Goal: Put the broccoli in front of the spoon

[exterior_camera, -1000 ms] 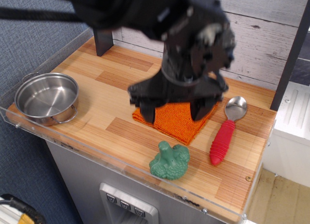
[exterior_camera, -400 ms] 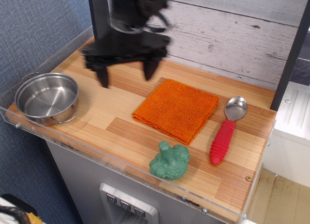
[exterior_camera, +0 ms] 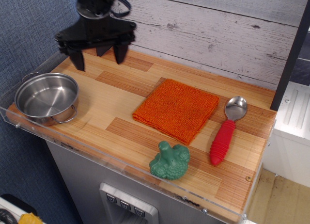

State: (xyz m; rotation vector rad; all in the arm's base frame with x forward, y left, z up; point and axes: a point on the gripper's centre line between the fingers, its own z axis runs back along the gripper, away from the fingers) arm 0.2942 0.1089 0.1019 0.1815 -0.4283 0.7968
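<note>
The small green plastic toy broccoli (exterior_camera: 169,161) lies near the front edge of the wooden worktop (exterior_camera: 97,105), right of its middle. Its short thick stem points up and toward the back-left, with the bumpy head spread low toward the front edge, so its long axis runs roughly front to back. Just to its right, apart from it, lies the spoon with a shiny metal bowl and ribbed red handle (exterior_camera: 225,132); the bowl points toward the back edge and the handle end toward the front edge, a little left of the bowl. The broccoli sits beside the handle end.

The black robot gripper (exterior_camera: 96,56) hangs above the back-left corner of the worktop, its dark fingers (exterior_camera: 76,58) spread wide apart and pointing down. They hold nothing and touch nothing.

A round stainless-steel pot with two small handles (exterior_camera: 46,98) stands by the left edge, near the front-left corner, with nothing inside it. A folded orange terry cloth (exterior_camera: 176,108) lies flat in the middle of the worktop, between the pot and the spoon, behind the broccoli.
</note>
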